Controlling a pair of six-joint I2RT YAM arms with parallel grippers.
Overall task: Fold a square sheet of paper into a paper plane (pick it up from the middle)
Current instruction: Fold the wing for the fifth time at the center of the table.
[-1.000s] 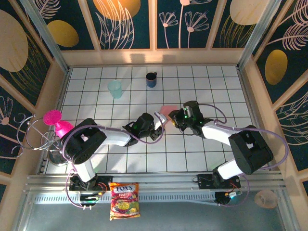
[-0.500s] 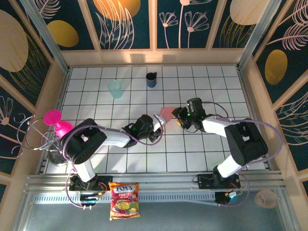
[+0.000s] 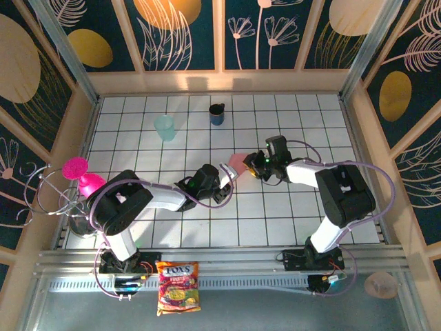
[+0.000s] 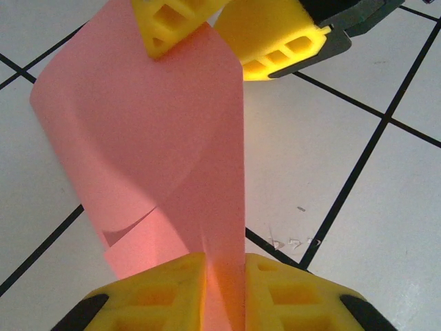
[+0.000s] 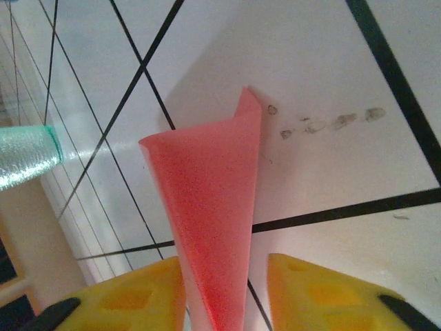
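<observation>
The salmon-pink square sheet of paper (image 3: 238, 161) hangs curled above the white tiles between my two grippers, near the middle of the table. My left gripper (image 3: 226, 174) is shut on its near end; in the left wrist view the paper (image 4: 151, 138) runs up from between my yellow fingers (image 4: 226, 293) to the right gripper's fingers (image 4: 275, 41). My right gripper (image 3: 253, 165) reaches in from the right. In the right wrist view the paper (image 5: 213, 193) is a narrow cone between the parted jaws of the right gripper (image 5: 226, 289), lying against the left finger.
A translucent teal cup (image 3: 165, 127) and a dark blue mug (image 3: 217, 114) stand toward the back. A magenta goblet (image 3: 81, 176) sits on a wire rack (image 3: 48, 196) at the left wall. A snack bag (image 3: 178, 286) lies on the front rail.
The right gripper's jaws widened and began to close in again on the paper, and the right arm's elbow swung inward. The left gripper kept its hold in place.
</observation>
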